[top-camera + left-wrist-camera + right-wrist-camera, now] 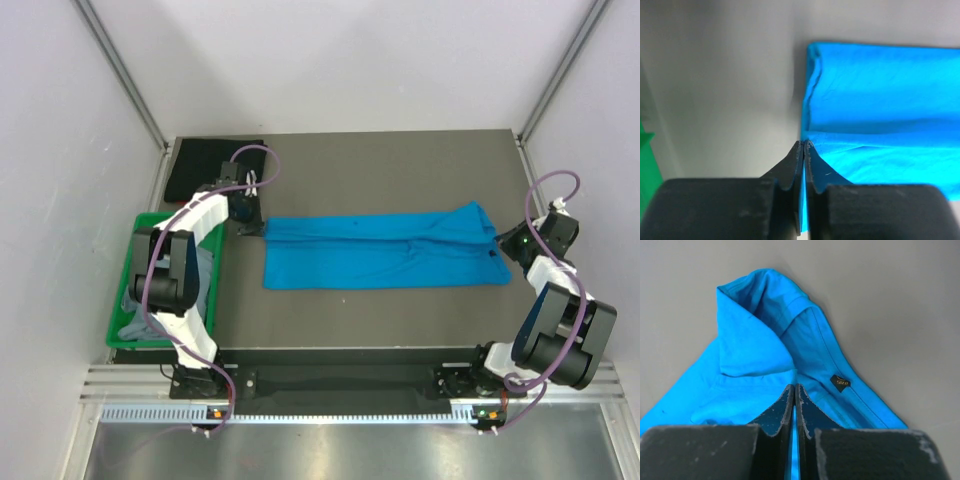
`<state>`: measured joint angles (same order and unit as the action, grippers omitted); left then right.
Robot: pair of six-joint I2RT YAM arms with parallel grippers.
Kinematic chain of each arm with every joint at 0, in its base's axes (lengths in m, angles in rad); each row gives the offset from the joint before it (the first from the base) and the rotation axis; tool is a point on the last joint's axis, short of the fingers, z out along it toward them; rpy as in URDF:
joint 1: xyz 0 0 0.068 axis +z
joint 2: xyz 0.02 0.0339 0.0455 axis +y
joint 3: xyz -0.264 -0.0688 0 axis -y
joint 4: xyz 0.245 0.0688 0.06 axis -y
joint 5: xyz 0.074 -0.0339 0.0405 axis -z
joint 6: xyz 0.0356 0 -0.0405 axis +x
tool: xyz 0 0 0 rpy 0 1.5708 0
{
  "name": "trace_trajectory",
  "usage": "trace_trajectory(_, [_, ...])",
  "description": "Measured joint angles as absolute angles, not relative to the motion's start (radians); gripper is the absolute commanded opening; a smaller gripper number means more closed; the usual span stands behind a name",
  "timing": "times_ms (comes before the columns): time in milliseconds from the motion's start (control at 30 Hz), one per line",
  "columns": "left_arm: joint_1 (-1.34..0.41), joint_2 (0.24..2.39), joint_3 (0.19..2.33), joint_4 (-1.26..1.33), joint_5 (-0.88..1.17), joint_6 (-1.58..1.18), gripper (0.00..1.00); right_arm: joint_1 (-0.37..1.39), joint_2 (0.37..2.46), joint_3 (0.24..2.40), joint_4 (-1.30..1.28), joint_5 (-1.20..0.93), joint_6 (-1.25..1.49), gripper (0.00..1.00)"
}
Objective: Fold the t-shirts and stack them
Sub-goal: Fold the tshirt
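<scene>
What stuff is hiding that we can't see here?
Grey t-shirt: top view, the left arm covers most of it in the green bin.
Black t-shirt: top view, too dark to show folds.
Blue t-shirt: left wrist view, cut off at the right edge.
Label: right wrist view, anything beyond "Sfera" too small.

Bright blue t-shirt [380, 250], green bin [120, 300]

Left arm [200, 212], right arm [560, 290]: black joints, white shells. Purple cable [262, 148] loops off each wrist. Right hand [794, 387] black, fingers [780, 412] scuffed white.
</scene>
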<state>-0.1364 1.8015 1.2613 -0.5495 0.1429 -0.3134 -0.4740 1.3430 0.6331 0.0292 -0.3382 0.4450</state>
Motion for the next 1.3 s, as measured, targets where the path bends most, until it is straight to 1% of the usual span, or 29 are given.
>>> trace_trajectory(33, [-0.138, 1.802, 1.259, -0.554, 0.134, -0.316, 0.2, -0.474, 1.343, 0.633, 0.028, -0.338, 0.445, 0.0])
trace_trajectory(100, [-0.139, 1.802, 1.257, -0.568, 0.103, -0.322, 0.24, -0.474, 1.343, 0.63, 0.025, -0.338, 0.444, 0.0])
trace_trajectory(133, [-0.139, 1.802, 1.258, -0.575, 0.091, -0.326, 0.28, -0.474, 1.343, 0.628, 0.021, -0.338, 0.444, 0.0])
trace_trajectory(233, [-0.139, 1.802, 1.26, -0.602, 0.058, -0.338, 0.36, -0.474, 1.343, 0.628, 0.006, -0.339, 0.439, 0.01])
trace_trajectory(267, [-0.139, 1.802, 1.261, -0.607, 0.051, -0.342, 0.37, -0.474, 1.343, 0.628, 0.004, -0.34, 0.438, 0.01])
trace_trajectory(433, [-0.155, 1.787, 1.27, -0.615, 0.039, -0.36, 0.37, -0.474, 1.339, 0.617, -0.006, -0.342, 0.437, 0.03])
trace_trajectory(600, [-0.173, 1.769, 1.289, -0.596, 0.115, -0.377, 0.38, -0.474, 1.337, 0.615, -0.033, -0.341, 0.437, 0.03])
trace_trajectory(700, [-0.178, 1.795, 1.325, -0.599, 0.119, -0.376, 0.41, -0.474, 1.337, 0.615, -0.033, -0.344, 0.437, 0.03])
trace_trajectory(833, [-0.178, 1.853, 1.373, -0.59, 0.12, -0.368, 0.42, -0.474, 1.337, 0.615, -0.034, -0.352, 0.437, 0.03])
trace_trajectory(1000, [-0.178, 1.925, 1.407, -0.587, 0.129, -0.356, 0.4, -0.475, 1.337, 0.615, -0.034, -0.363, 0.438, 0.03])
trace_trajectory(1167, [-0.178, 1.983, 1.45, -0.578, 0.138, -0.343, 0.34, -0.475, 1.337, 0.615, -0.033, -0.368, 0.438, 0.02])
trace_trajectory(1300, [-0.178, 2.0, 1.468, -0.577, 0.138, -0.337, 0.33, -0.475, 1.337, 0.615, -0.033, -0.368, 0.438, 0.02])
